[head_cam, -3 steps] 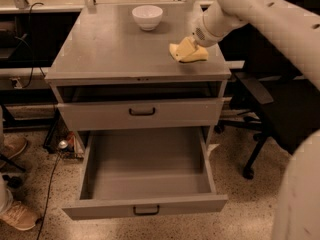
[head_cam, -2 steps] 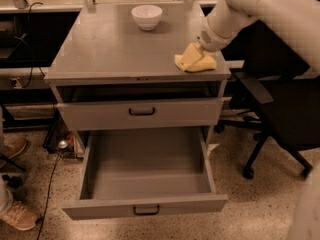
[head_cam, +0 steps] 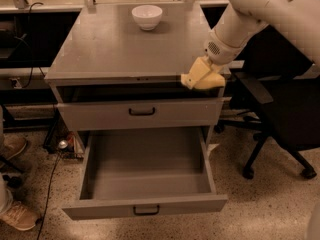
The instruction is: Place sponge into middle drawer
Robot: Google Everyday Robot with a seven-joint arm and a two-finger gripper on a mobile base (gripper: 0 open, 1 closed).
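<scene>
Sponge: the sponge (head_cam: 200, 80) is held in the air at the front right corner of the tabletop (head_cam: 115, 49), just above the upper drawer (head_cam: 142, 115).
Look of sponge: pale yellow foam block, edges uneven, tilted with its left end lower; it seems a little squeezed where it is held.
Gripper: the gripper (head_cam: 207, 69) is at the end of the white arm, which comes down from the upper right; the jaws pinch the sponge at its upper right part and are mostly hidden by it.
Middle drawer: the middle drawer (head_cam: 150, 169) is pulled out wide and nothing is inside; it lies below the sponge and more to the front.
Risk one: the sponge is above the cabinet edge, not above the open drawer. If released here, I think it lands on the upper drawer's rim or bounces to the floor.
Risk two: soft foam can slip from a shallow pinch while the arm goes down.
Risk three: on the way down the arm can touch the upper drawer's front.
Also there: a white bowl (head_cam: 147, 16) at the back of the tabletop, well apart.
</scene>
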